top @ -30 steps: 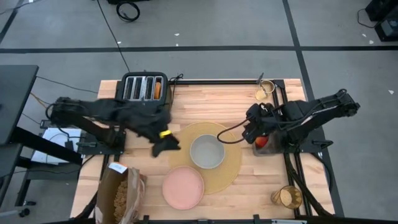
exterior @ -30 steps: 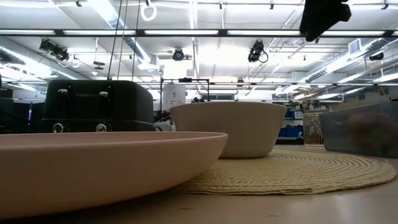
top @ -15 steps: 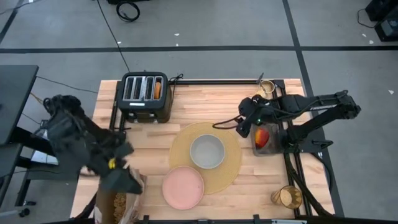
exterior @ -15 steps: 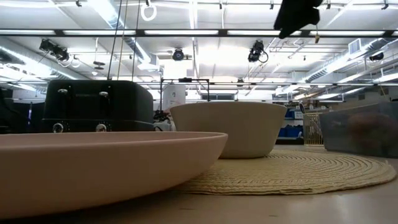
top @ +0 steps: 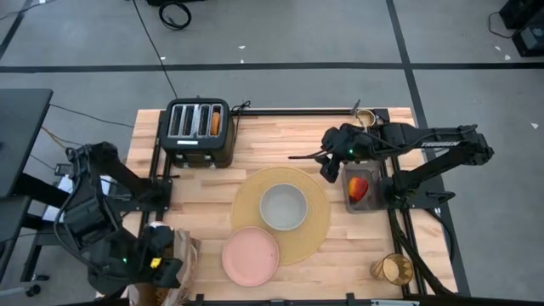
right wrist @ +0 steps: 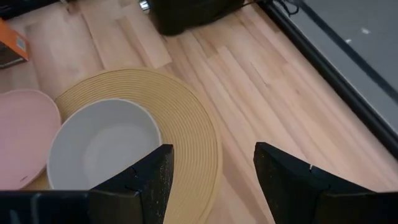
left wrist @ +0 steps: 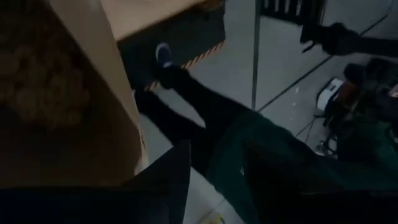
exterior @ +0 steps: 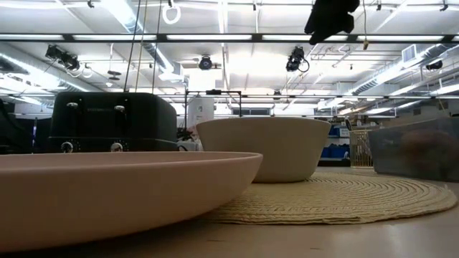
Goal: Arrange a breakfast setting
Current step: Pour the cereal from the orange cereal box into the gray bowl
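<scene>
A grey-green bowl (top: 283,206) stands on the round tan placemat (top: 319,231), and the pink plate (top: 251,253) lies at the mat's near-left rim. The red apple (top: 359,187) lies in a clear bin at the right edge. The amber tumbler (top: 393,269) stands at the near right corner. A toast round (top: 217,123) sticks out of the black toaster (top: 198,132). My right gripper (top: 326,165) is open and empty, high above the table just right of the mat; it also shows in its wrist view (right wrist: 211,168). My left gripper (top: 161,263) is over a brown paper bag (top: 166,274) at the near left corner.
A small cup (top: 364,121) with a thin handle sticking out stands at the far right corner. The left wrist view shows the bag's wall (left wrist: 93,81) and a person's leg and shoe (left wrist: 163,55) on the floor beyond the table.
My left arm has swung from the table's middle, near the toaster, to the near left corner over the paper bag. My right gripper has moved from the apple bin toward the table's left and a little toward the far edge.
</scene>
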Controlling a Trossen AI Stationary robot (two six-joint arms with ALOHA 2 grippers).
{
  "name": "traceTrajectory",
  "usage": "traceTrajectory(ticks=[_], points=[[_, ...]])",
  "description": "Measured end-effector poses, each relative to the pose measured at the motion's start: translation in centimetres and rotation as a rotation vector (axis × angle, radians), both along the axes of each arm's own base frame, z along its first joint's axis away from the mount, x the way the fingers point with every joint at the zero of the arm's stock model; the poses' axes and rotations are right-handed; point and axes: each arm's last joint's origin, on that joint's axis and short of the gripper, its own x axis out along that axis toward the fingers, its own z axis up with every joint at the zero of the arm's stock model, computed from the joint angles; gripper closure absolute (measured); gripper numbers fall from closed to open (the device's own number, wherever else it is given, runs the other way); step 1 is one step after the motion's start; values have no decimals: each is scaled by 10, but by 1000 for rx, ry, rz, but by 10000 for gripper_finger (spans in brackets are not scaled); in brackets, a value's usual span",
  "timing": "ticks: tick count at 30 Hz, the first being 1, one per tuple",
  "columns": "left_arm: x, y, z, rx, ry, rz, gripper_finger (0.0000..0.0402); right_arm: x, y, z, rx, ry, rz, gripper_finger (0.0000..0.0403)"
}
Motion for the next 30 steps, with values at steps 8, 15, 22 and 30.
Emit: traceTrajectory(ticks=[8, 15, 22, 30], points=[[0, 13, 29, 78, 86, -12, 306, 0, -1, 0, 55, -16, -38, 174], [12, 4, 10, 231, 121, 2, 323, 0, -1, 0, 100, -36, -90, 174], [22, -5, -1, 287, 153, -46, 280, 0, -1, 0, 112, -43, -103, 174], [18, -9, -3, 224, 237, -59, 236, 0, -1, 0, 112, -46, -104, 174]])
